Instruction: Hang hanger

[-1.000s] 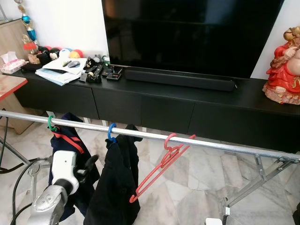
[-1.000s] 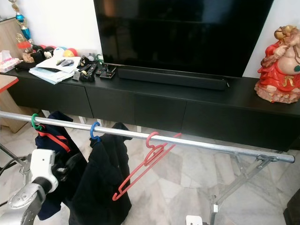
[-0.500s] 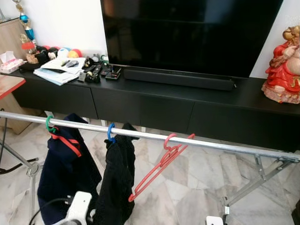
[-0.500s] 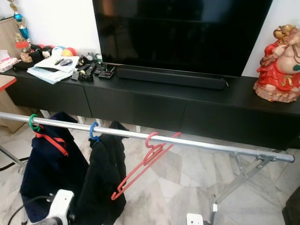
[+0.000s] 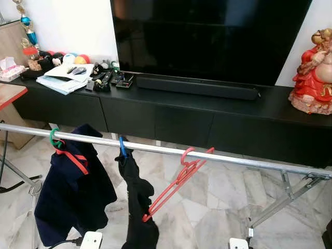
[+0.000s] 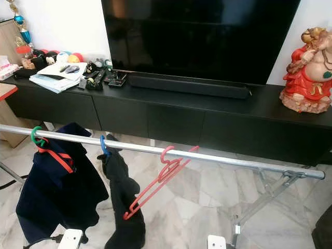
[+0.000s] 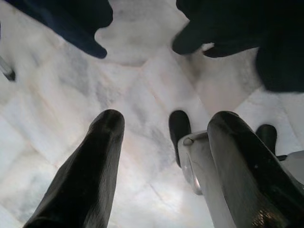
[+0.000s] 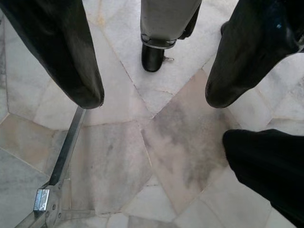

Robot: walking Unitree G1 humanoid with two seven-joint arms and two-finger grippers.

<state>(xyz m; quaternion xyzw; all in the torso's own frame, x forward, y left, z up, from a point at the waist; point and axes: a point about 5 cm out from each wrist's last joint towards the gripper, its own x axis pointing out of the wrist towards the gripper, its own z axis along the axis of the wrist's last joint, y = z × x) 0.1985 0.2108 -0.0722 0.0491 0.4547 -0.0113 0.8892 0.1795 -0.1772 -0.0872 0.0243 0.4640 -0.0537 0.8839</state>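
Note:
An empty red hanger (image 5: 179, 179) hangs by its hook on the silver rail (image 5: 249, 162) of a drying rack, tilted down to the left. Left of it on the rail, a blue-hooked hanger carries a dark garment (image 5: 139, 207). Further left, a green-hooked hanger carries a navy garment (image 5: 72, 194). My left gripper (image 7: 166, 118) hangs low over the marble floor, open, with nothing between its fingers. My right gripper (image 8: 154, 99) also points at the floor, open and empty. Both arms are down; white parts of them (image 5: 92, 240) peek in at the bottom edge.
Behind the rack stands a long black TV console (image 5: 171, 111) with a large TV (image 5: 207, 36), a red statue (image 5: 314, 72) at the right and papers with small clutter (image 5: 67, 78) at the left. A slanted rack leg (image 5: 285, 199) stands at the right.
My left arm, raised near the garments a second ago, has dropped out of the head views. The dark garment on the blue hook has swung edge-on. The red hanger stays on the rail.

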